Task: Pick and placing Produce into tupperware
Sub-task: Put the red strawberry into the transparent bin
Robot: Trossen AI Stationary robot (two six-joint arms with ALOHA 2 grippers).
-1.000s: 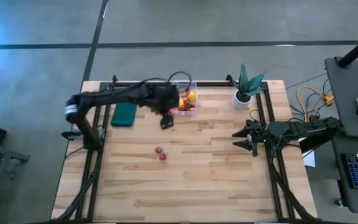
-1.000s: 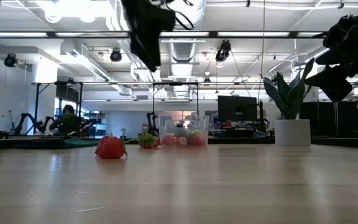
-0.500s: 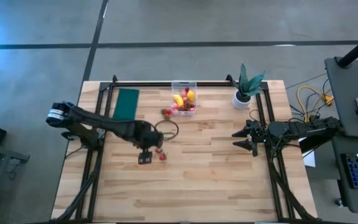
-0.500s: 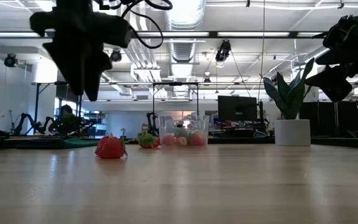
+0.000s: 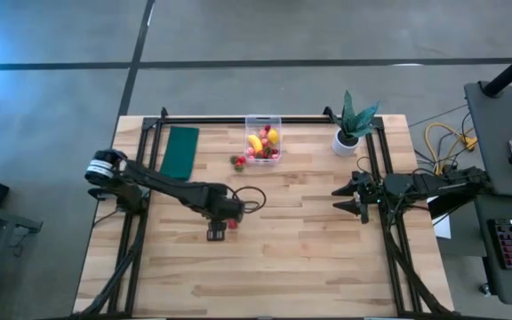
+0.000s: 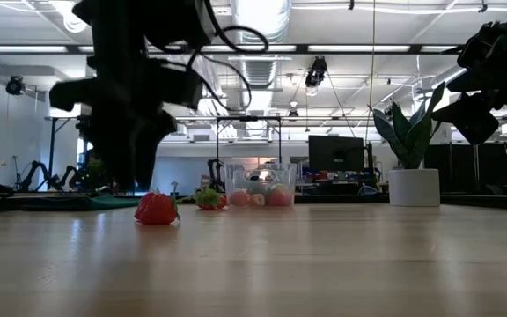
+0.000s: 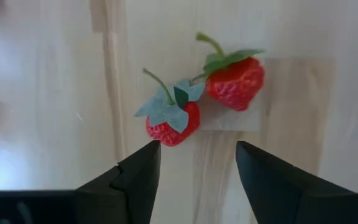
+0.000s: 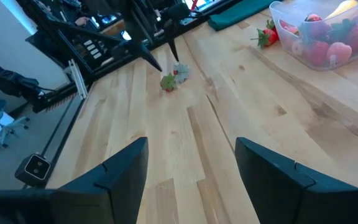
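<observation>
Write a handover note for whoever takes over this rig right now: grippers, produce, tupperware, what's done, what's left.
Left gripper: open, above two strawberries mid-table, holding nothing.
Right gripper: open, empty, waiting at the table's right edge.
Tupperware: far edge, centre, already holding red and yellow produce.
Two more strawberries lie just outside the box, on its left.
Left to do: box those four strawberries.

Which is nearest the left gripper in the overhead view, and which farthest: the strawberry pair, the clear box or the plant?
From the left gripper:
1. Strawberry pair, right beside it, mid-table.
2. Clear box, at the far edge, middle.
3. Plant, far right corner.
</observation>
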